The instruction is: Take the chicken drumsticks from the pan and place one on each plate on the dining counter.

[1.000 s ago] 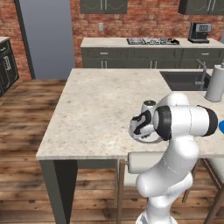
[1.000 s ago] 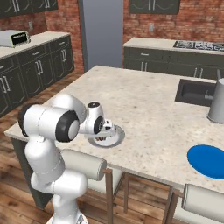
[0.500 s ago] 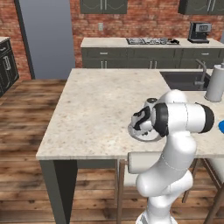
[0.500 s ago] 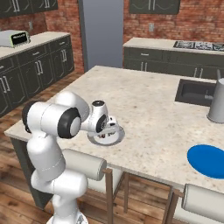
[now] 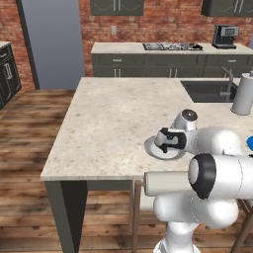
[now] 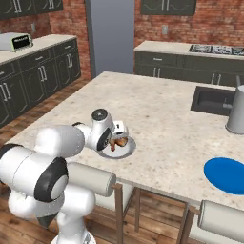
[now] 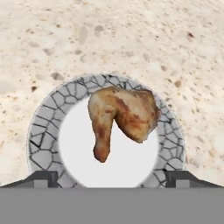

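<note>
Claw (image 7: 112,177) newly spread wide, hovering over drumstick (image 7: 122,116) on grey plate (image 7: 43,127)

Speckled stone dining counter (image 7: 52,35); plate (image 7: 43,127) crackle-patterned rim; drumstick (image 7: 122,116) browned skin.

Golden-brown drumstick (image 7: 121,117) lying on grey-rimmed plate (image 7: 42,131), blue plate (image 6: 225,175) well apart, on dining counter (image 5: 113,123)
</note>
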Controlling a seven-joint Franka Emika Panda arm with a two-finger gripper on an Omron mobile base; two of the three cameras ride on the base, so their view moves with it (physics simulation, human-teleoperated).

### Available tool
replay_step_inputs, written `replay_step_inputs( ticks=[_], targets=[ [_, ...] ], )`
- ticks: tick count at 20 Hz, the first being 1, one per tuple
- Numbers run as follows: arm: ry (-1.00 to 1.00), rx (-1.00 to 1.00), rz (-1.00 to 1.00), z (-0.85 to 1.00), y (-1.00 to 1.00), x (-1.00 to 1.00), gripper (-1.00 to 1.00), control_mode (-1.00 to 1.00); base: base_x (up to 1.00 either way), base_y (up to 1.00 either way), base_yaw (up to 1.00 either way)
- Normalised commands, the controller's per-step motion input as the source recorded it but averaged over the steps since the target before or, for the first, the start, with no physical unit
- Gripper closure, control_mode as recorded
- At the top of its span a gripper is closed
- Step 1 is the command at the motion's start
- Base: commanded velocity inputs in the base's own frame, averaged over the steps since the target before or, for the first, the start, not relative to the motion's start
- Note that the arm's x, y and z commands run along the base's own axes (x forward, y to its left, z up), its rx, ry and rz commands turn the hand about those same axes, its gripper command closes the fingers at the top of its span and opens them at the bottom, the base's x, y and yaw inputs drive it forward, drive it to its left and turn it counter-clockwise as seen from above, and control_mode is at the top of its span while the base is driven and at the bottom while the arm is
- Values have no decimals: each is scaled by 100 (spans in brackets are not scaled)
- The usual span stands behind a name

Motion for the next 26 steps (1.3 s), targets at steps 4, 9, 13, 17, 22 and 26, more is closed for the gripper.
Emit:
replay_step_inputs(
  ticks=[4, 9, 13, 17, 22, 26],
  targets=[
    [-32, 10, 0, 100, 0, -84, -100, -100, 0, 0, 0],
    [-19, 20, 1, 100, 0, -98, -100, -100, 0, 0, 0],
    [-1, 16, 8, 100, 0, -94, -100, -100, 0, 0, 0],
    [17, 3, 17, 100, 6, -79, -100, -100, 0, 0, 0],
    [50, -1, 14, 82, 2, -67, -100, -100, 0, 0, 0],
    [44, -15, 0, -10, 29, -7, -100, -100, 0, 0, 0]
  ],
)
